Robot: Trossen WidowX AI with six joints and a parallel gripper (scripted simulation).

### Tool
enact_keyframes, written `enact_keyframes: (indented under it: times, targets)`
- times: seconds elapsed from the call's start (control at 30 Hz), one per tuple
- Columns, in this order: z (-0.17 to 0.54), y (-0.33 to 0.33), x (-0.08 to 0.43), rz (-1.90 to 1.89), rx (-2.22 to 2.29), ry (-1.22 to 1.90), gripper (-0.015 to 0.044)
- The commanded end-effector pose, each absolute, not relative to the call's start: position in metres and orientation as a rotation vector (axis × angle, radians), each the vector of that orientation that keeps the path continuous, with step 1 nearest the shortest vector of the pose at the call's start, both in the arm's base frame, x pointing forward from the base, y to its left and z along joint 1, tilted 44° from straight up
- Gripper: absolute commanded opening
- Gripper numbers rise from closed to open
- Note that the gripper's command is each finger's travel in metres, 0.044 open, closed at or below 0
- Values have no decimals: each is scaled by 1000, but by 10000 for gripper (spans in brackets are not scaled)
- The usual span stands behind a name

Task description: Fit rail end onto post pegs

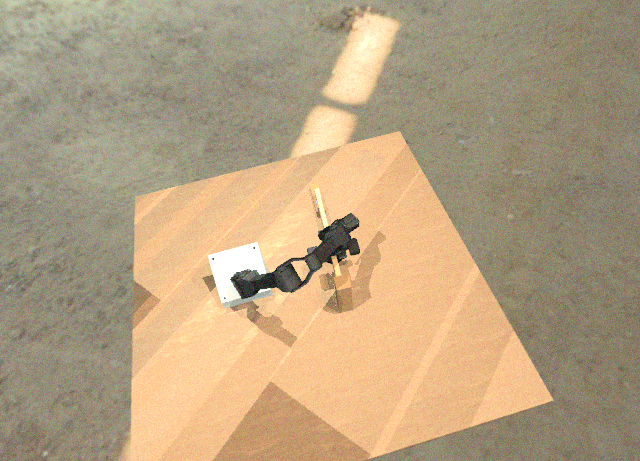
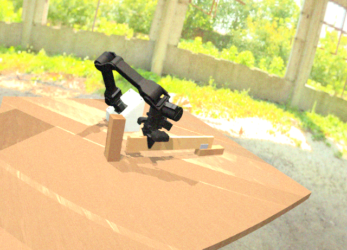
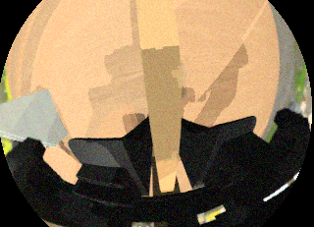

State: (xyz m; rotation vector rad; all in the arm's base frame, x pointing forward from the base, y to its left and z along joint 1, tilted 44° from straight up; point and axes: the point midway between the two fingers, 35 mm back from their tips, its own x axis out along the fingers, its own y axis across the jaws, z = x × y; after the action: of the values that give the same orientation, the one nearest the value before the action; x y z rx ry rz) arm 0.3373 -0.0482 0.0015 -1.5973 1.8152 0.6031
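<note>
The long pale rail [image 1: 321,208] [image 2: 185,141] [image 3: 162,80] stands on edge and looks about level, with its far end in the blue-grey bracket [image 2: 203,146] on the low footboard block [image 2: 216,151]. My gripper [image 2: 151,142] [image 3: 160,119] is shut on the rail, nearer its post end. The short upright post [image 1: 343,286] [image 2: 114,138] stands just beyond the rail's near end. In the exterior view a narrow gap shows between the rail end and the post. The pegs and holes cannot be made out. The near end is out of sight in the wrist view.
The white base box [image 1: 237,262] [image 2: 134,113] [image 3: 34,119] of the arm stands to one side of the rail. The arm reaches from it over the rail. The wooden table [image 1: 413,316] [image 2: 196,208] carries dark shadows of the arm around the rail and post.
</note>
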Motion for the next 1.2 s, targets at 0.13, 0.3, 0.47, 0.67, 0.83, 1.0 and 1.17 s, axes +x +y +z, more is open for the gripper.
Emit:
enact_keyframes:
  times: [0.13,0.3,0.47,0.67,0.83,1.0,1.17]
  targets:
    - [4,-50,337,605,-1601,1815,0]
    - [6,-51,337,605,-1601,1815,0]
    - [7,-51,337,605,-1601,1815,0]
    - [8,-53,336,605,-1601,1815,0]
    - [9,-54,336,605,-1601,1815,0]
    - [10,-55,336,605,-1601,1815,0]
    - [11,-57,335,605,-1601,1815,0]
